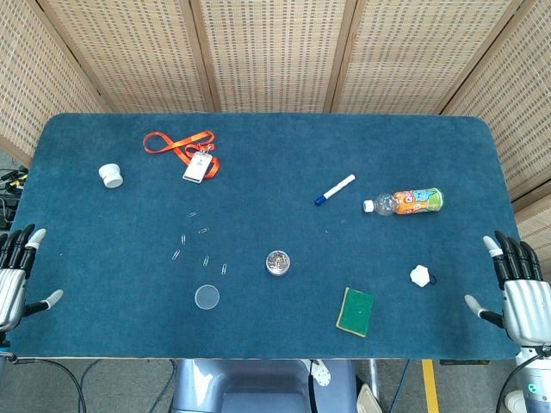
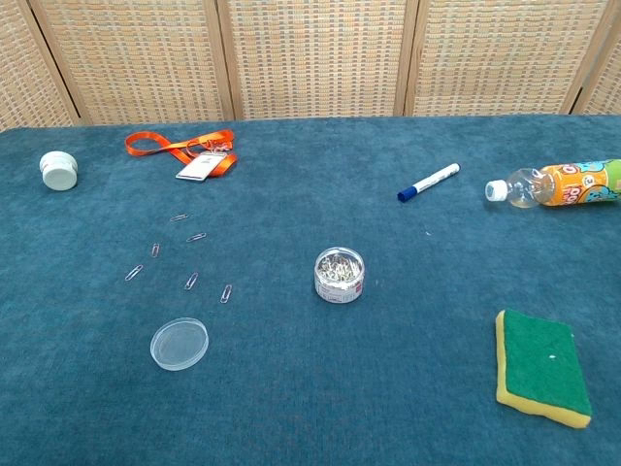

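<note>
The small clear round box of paper clips (image 2: 341, 276) stands uncovered mid-table, its clear lid (image 2: 179, 344) lying apart to the left, loose steel paper clips (image 2: 191, 281) scattered just beyond the lid. Both hands hover over the table's near corners, left hand (image 1: 13, 280) and right hand (image 1: 520, 297) spread and holding nothing, well apart from everything. Gathering clips would seem best done by pinching one at a time, low against the blue cloth (image 1: 275, 172).
</note>
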